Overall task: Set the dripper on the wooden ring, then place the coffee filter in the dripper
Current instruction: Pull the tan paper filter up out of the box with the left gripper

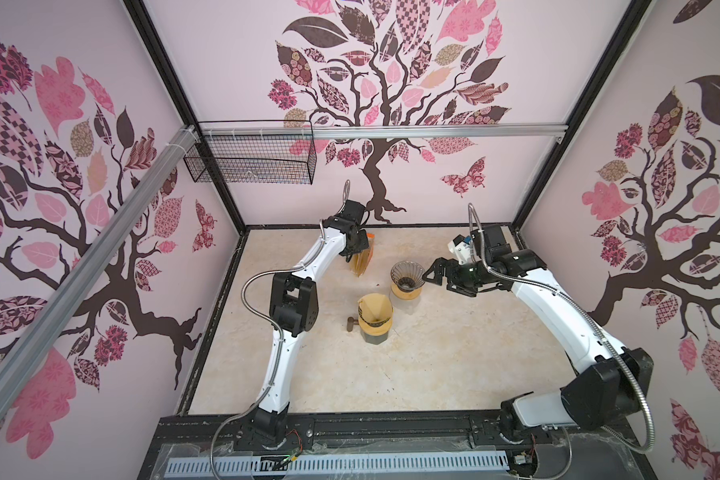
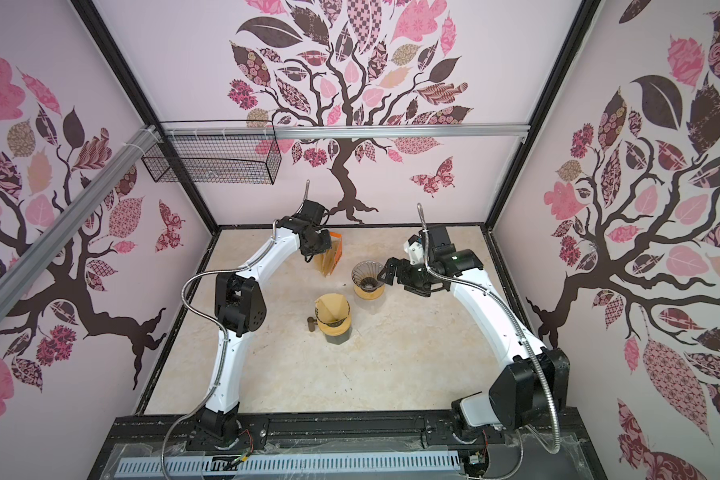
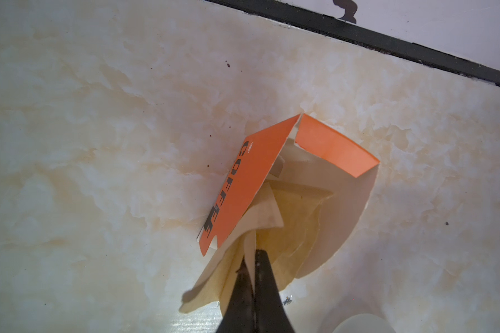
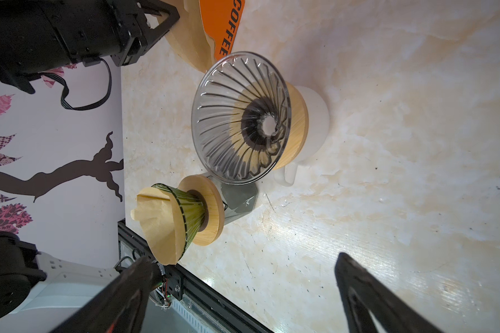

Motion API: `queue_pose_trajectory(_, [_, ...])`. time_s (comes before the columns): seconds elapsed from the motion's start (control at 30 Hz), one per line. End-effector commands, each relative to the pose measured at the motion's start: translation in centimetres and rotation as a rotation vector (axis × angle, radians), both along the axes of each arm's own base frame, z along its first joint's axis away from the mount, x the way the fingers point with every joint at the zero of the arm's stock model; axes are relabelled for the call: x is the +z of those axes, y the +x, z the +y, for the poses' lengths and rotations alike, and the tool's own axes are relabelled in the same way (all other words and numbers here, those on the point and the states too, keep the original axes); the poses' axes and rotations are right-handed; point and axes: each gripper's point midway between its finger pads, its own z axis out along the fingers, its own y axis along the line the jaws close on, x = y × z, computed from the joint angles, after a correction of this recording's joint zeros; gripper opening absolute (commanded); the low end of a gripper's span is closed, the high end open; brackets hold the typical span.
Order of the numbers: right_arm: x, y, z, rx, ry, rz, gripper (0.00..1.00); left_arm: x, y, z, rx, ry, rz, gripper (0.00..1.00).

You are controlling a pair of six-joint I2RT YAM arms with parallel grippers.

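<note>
My left gripper is shut on the edge of an opened packet of tan coffee filters with an orange "COFFEE" card. In both top views the packet stands at the left gripper near the back of the table. A clear ribbed glass dripper with a wooden collar stands empty on a white cup. My right gripper is open just right of it, holding nothing.
A green dripper with a paper filter in it stands on a dark glass in front of the clear one, a small brown peg beside it. A wire basket hangs on the back wall.
</note>
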Motion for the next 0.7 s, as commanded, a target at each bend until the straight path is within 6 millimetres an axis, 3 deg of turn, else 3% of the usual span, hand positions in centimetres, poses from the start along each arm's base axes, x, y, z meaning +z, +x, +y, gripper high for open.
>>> queue_pose_trajectory(0.0, [0.8,0.6,0.1,0.007,-0.018,-0.035,1.00,4.1,-0.4,0.6,-0.016,0.005,-0.072,0.00])
queue_pose_trajectory(0.37, [1.9,1.0,-0.2,-0.007,-0.032,-0.075,1.00,7.4,-1.6,1.4,-0.022,0.000,-0.114,0.00])
queue_pose_trajectory(0.67, [3.1,1.4,-0.6,-0.023,-0.051,-0.110,1.00,12.6,-4.1,0.9,-0.093,-0.068,-0.146,0.00])
